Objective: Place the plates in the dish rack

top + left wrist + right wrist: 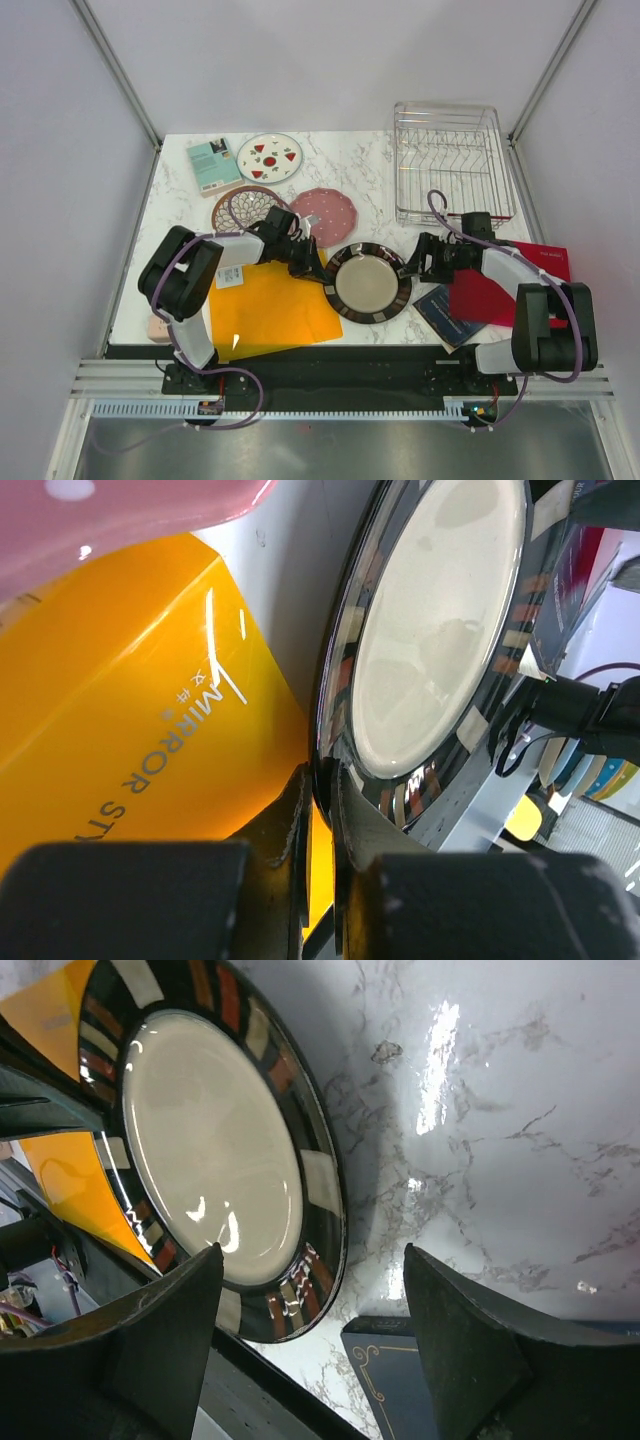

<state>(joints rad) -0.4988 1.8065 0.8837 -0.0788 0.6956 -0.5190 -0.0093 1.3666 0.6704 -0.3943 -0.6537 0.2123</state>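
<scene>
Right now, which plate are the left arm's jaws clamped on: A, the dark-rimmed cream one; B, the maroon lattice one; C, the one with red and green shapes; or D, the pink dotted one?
A: in the left wrist view the left jaws pinch the edge of the dark-rimmed plate.

Overhead view faces down; both wrist views closely frame the dark-rimmed plate.

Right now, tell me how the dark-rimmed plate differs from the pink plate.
The dark-rimmed plate is larger than the pink plate. It has a cream centre; the pink plate is dotted. The left gripper pinches the dark-rimmed plate's rim; the pink plate lies free. Both are round.
</scene>
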